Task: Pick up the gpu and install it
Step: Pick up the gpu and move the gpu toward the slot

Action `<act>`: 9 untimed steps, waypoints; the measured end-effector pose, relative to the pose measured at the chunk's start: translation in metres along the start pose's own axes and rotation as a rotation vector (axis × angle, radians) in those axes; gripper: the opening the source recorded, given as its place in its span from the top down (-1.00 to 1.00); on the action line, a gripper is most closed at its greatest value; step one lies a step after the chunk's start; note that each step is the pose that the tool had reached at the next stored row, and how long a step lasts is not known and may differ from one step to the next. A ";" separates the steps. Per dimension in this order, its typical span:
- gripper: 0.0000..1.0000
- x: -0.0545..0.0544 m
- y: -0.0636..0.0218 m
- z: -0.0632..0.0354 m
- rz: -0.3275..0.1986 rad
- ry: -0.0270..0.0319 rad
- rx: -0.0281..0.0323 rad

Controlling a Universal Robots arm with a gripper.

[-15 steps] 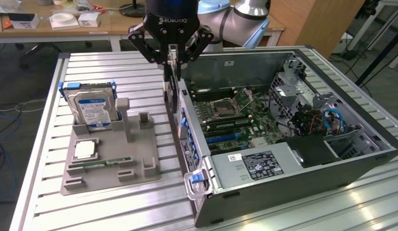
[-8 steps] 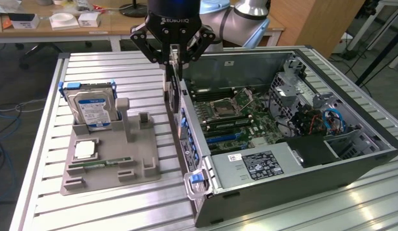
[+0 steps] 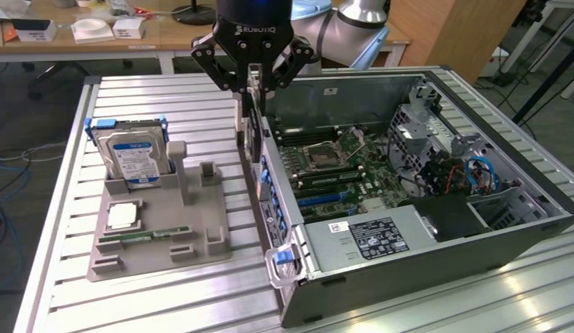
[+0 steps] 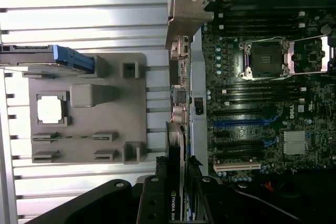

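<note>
The gpu (image 3: 254,132), a thin dark card, hangs on edge from my gripper (image 3: 253,87), which is shut on its upper edge. It hovers over the rear wall of the open computer case (image 3: 296,229), just outside the motherboard (image 3: 347,166). In the wrist view the gpu (image 4: 176,145) runs edge-on away from my gripper (image 4: 176,187), and its pale metal bracket (image 4: 186,9) is at the far end. The card sits alongside the case wall, beside the blue expansion slots (image 4: 239,123).
A grey holder (image 3: 162,222) lies on the slatted table at the exterior view's left, carrying an upright hard drive (image 3: 134,156), a processor (image 3: 123,215) and a green memory stick (image 3: 143,236). A power supply (image 3: 370,239) and cables (image 3: 477,173) fill the case's near side.
</note>
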State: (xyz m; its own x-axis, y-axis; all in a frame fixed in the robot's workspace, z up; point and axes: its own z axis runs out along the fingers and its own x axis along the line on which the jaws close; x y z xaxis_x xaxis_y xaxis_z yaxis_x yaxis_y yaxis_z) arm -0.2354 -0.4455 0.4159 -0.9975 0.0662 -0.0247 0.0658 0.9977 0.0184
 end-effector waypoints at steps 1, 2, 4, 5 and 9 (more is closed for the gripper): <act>0.48 0.000 0.0000 0.0000 0.000 -0.0001 0.0000; 0.48 -0.001 0.0001 0.0000 0.000 0.0000 0.0001; 0.48 -0.002 0.0001 0.0000 -0.001 0.0000 0.0000; 0.48 -0.003 0.0002 0.0001 -0.001 0.0000 0.0000; 0.48 -0.005 0.0003 0.0001 -0.001 0.0001 0.0000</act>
State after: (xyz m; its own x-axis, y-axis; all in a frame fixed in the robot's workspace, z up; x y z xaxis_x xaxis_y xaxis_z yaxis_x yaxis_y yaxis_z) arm -0.2308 -0.4455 0.4159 -0.9976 0.0649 -0.0247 0.0645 0.9978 0.0184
